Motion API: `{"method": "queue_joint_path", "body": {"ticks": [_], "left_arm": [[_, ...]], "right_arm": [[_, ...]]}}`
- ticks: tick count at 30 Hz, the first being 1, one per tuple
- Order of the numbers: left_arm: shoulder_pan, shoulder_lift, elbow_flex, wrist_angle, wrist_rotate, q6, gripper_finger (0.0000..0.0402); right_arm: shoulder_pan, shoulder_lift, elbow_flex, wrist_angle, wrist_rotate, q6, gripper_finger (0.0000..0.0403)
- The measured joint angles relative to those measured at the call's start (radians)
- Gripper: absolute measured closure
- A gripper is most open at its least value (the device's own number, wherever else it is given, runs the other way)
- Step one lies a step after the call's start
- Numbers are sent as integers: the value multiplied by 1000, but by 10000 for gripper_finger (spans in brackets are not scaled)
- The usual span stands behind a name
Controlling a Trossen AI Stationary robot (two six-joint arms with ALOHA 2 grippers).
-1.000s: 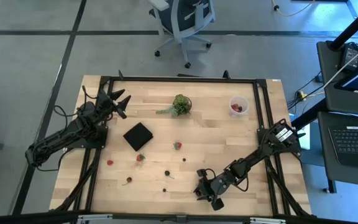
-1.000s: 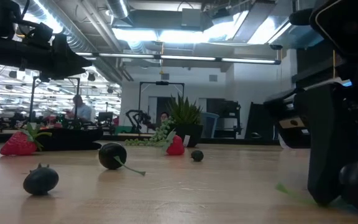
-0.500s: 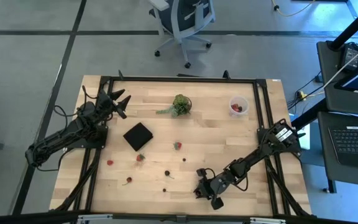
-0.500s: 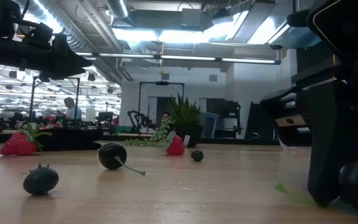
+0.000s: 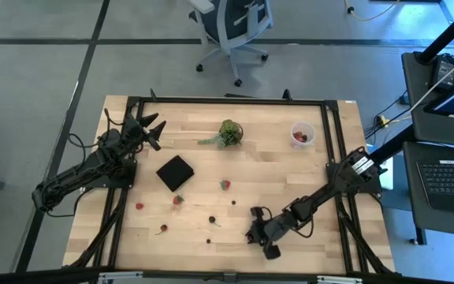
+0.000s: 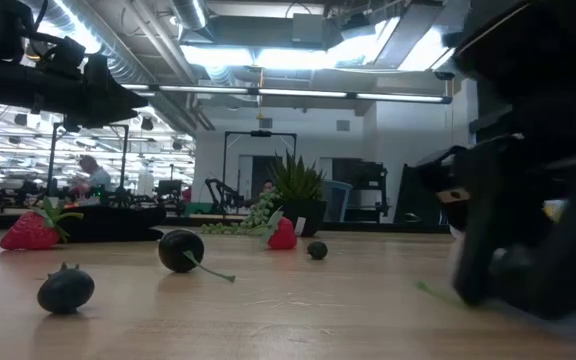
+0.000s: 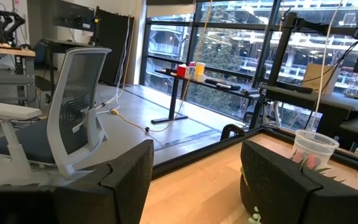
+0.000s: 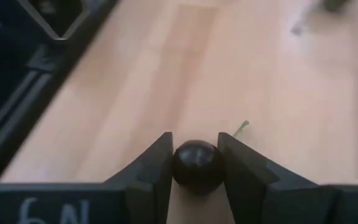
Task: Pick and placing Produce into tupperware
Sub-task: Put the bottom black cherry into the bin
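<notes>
Your right claw [image 8: 196, 163] has just closed and is now pinching a dark berry [image 8: 197, 165], well apart from the tupperware [image 5: 303, 132]; carrying comes next.

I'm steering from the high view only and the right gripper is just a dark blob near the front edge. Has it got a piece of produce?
Observer: Yes. The right wrist view shows the right gripper shut on a dark round berry, a finger pressing each side.
Operator: Is the tupperware empty?
Observer: No. The left wrist view shows red pieces inside the tupperware.
Operator: And the left gripper?
Observer: The left gripper is open, holding nothing, aimed out over the back edge of the table.
</notes>
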Motion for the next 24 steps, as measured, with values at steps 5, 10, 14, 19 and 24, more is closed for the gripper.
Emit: {"method": "queue_joint_path", "body": {"ticks": [5, 10, 14, 19, 24], "left_arm": [[0, 0, 0, -1, 0, 0, 166], [0, 0, 0, 0, 0, 2, 166], [0, 0, 0, 0, 0, 3, 166], [0, 0, 0, -1, 0, 3, 166], [0, 0, 0, -1, 0, 4, 166]], "right_arm": [[-53, -85, -2, -125, 0, 17, 288], [-149, -217, 0, -313, 40, 18, 279], [-249, -358, 0, -532, 128, 73, 287], [-391, -550, 0, -800, 253, 161, 286], [-559, -724, 1, -1002, 358, 251, 278]]}}
